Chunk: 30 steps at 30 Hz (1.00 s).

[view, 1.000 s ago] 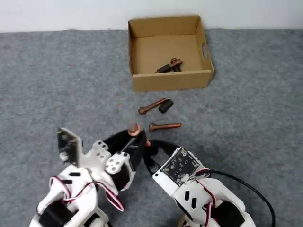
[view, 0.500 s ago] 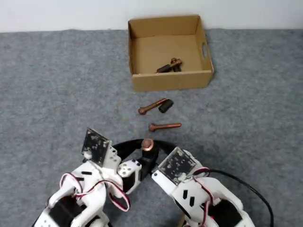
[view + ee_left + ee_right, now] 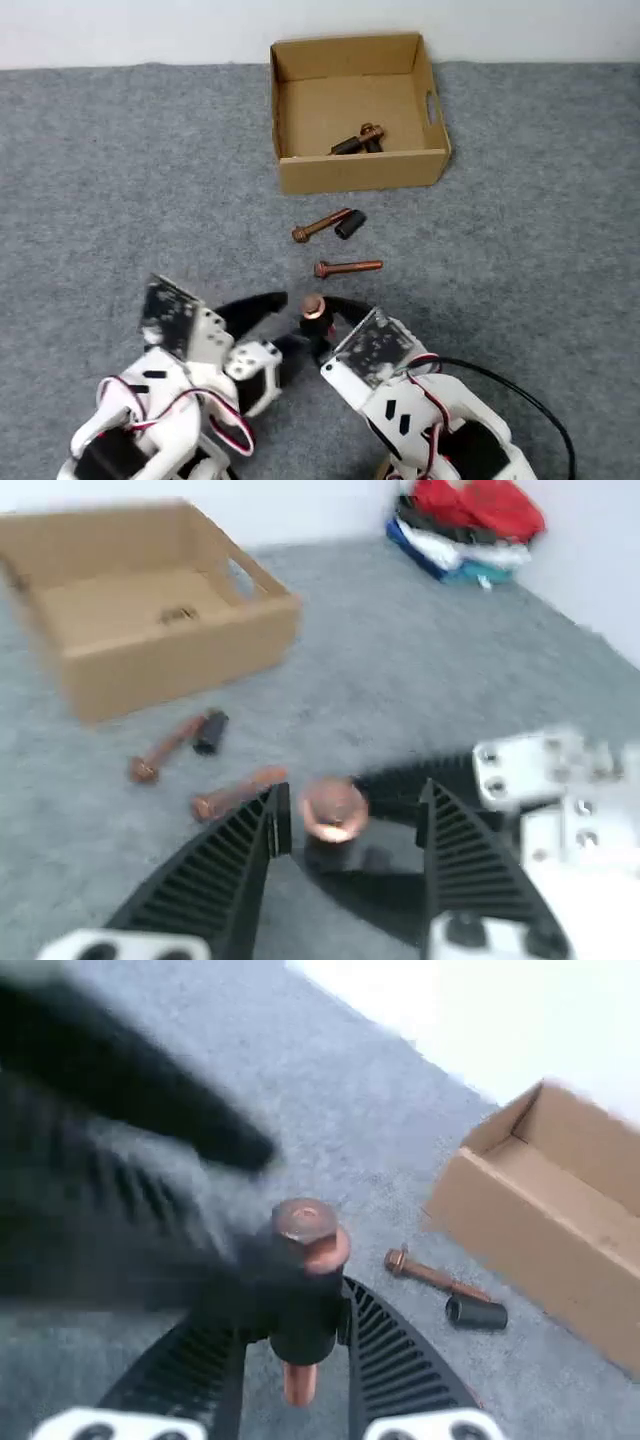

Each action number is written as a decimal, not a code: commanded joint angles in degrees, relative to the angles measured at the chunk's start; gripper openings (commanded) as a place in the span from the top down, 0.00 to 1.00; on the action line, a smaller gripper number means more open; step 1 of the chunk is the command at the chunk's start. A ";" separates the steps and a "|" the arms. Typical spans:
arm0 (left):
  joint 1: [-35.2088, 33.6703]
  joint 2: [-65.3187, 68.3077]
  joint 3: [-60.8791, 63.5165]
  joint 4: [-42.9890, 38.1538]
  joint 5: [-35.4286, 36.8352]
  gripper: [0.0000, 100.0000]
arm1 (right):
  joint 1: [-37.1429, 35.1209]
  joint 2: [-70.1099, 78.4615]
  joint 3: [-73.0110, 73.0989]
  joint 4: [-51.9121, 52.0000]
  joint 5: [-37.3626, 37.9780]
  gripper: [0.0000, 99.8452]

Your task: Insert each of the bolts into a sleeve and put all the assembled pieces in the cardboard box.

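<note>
**High view:** The right gripper point(image 3: 322, 326) clenches a black cylindrical sleeve point(image 3: 316, 336) held upright, with a copper-coloured bolt point(image 3: 313, 305) seated in it head up, well above the grey carpeted worktop point(image 3: 120, 180). The left gripper point(image 3: 290, 320) flanks the piece, its fingers spread and grasping nothing. Farther off lie a loose copper bolt point(image 3: 348, 267), a second loose bolt point(image 3: 320, 224) with a spare black sleeve point(image 3: 350, 223) at its tip, and the open brown cardboard box point(image 3: 350, 172). Assembled pieces point(image 3: 358, 140) rest inside near its front wall.

**Left wrist view:** The copper-coloured bolt point(image 3: 332, 808) sits between the wide-open fingers of the left gripper point(image 3: 350, 810), apparently touching neither. This arm likely needs to back straight off without brushing the bolt head.

**Right wrist view:** The fingers of the right gripper point(image 3: 295, 1332) pinch the black cylindrical sleeve point(image 3: 300, 1320). The bolt's head point(image 3: 305, 1225) rests on top and its tip pokes out below. Only the sleeve is gripped, so the piece should probably stay upright in transit. It would need to pass above the loose parts, clear the wall of the brown cardboard box point(image 3: 540, 1230), and be let go low inside.
</note>
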<state>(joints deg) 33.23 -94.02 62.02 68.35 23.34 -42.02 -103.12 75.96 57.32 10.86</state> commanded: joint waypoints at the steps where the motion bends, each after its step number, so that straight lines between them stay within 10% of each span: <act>1: -7.65 0.09 -3.30 1.23 -1.14 0.79 | 4.09 -0.31 -0.97 -1.36 -4.84 0.99; 8: -19.52 0.09 -1.45 1.67 -5.27 1.00 | 15.43 -0.22 -2.20 3.38 -12.75 0.99; 30: -23.91 0.00 27.12 -11.87 -15.82 1.00 | 30.46 45.14 -35.52 -1.01 -13.80 0.99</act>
<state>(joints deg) 10.99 -93.93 86.81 61.32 8.22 -13.89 -65.23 48.35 59.78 -2.59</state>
